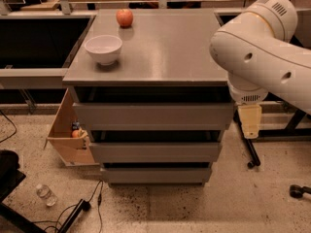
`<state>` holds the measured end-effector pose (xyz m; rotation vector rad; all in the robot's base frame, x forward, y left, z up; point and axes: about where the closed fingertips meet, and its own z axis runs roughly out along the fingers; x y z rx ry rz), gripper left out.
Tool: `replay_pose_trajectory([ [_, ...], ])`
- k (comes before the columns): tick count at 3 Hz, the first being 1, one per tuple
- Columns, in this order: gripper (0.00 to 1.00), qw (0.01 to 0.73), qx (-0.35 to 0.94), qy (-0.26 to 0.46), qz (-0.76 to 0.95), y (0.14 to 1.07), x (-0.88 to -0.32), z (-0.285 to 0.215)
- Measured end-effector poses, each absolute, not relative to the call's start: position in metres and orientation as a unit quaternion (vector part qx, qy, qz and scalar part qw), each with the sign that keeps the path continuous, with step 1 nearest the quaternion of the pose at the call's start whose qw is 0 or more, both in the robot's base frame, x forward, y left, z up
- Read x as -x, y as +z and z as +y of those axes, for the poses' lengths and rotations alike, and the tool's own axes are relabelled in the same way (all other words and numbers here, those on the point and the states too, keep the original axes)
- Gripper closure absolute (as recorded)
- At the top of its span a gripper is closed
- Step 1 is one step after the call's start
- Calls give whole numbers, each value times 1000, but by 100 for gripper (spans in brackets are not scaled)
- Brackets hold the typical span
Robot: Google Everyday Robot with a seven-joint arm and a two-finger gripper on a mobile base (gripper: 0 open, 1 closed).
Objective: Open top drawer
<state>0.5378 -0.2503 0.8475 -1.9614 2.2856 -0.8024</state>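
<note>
The top drawer [153, 114] is the uppermost of three flat grey handleless fronts in the grey cabinet [155, 52], with a dark gap above it under the cabinet top. Its front sits roughly flush with the cabinet face. My gripper [250, 121] is a cream-coloured piece hanging down from the white arm [257, 47], just off the right end of the top drawer front and about level with it. It holds nothing that I can see.
A white bowl [103, 48] and a red apple [125, 17] sit on the cabinet top. Two lower drawers [155, 152] are below. A cardboard box [68, 130] stands at the cabinet's left, and a plastic bottle [46, 194] and cables lie on the floor. A black stand leg [250, 152] is at the right.
</note>
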Motion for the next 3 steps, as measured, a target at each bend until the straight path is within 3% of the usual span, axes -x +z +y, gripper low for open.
replay_pose_trajectory([
  [3, 0, 54, 679, -159, 715, 756, -585, -225],
])
